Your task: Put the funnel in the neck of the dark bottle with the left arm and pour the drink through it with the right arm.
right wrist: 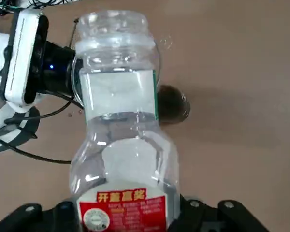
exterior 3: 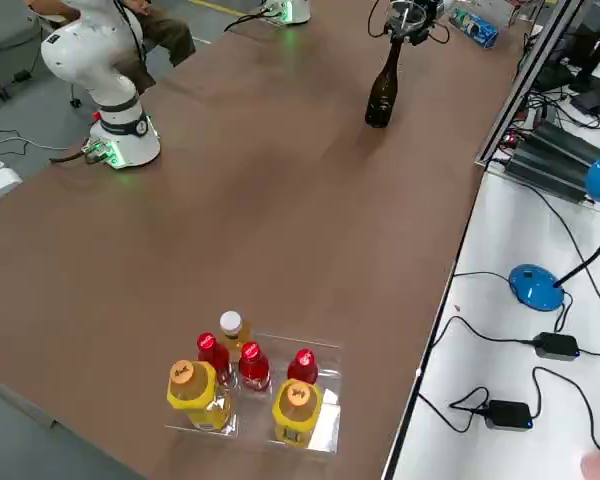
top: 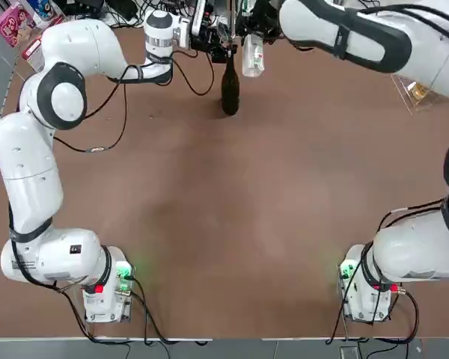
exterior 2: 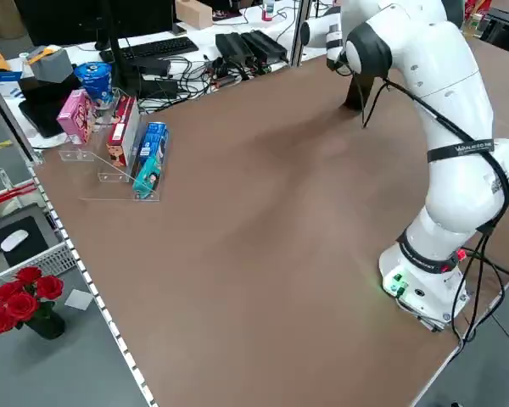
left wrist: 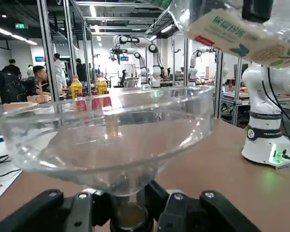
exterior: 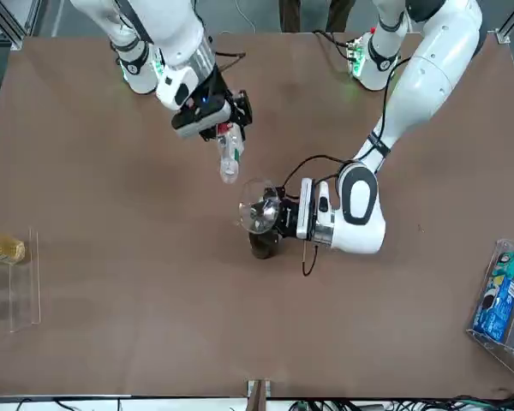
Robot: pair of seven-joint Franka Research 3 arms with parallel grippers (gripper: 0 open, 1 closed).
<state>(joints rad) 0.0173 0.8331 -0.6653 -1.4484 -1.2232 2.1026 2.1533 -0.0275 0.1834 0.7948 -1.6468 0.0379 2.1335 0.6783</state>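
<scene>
While the top view looks down on the brown tabletop (top: 232,224), the dark bottle (top: 230,88) stands near the twelve o'clock edge. The left gripper (top: 209,34) reaches it from nine o'clock, and the right gripper (top: 248,26) hangs over it from two o'clock with the drink (top: 252,56) tilted beside the neck.

From the front view, the funnel (exterior: 259,211) sits in the neck of the dark bottle (exterior: 262,247), its wide rim facing the camera. The left gripper (exterior: 284,218) lies level at its three o'clock side, jaws clenched around the neck just under the funnel bowl. At eleven o'clock of the funnel the right gripper (exterior: 223,128) has its jaws clenched on the drink (exterior: 229,156), mouth tipped downward, just apart from the rim.

From the left side view, only the left arm (exterior 2: 441,127) and the bottle's base (exterior 2: 355,91) show clearly.

From the right side view, the dark bottle (exterior 3: 383,88) stands upright with the funnel (exterior 3: 407,14) on top; a tray of red and yellow bottles (exterior 3: 250,385) sits at six o'clock.

The left wrist view shows the funnel (left wrist: 111,135) seated in the neck between black fingers (left wrist: 183,215), the drink (left wrist: 232,29) above it.

The right wrist view shows the drink (right wrist: 121,135), uncapped, aimed toward the funnel rim.
</scene>
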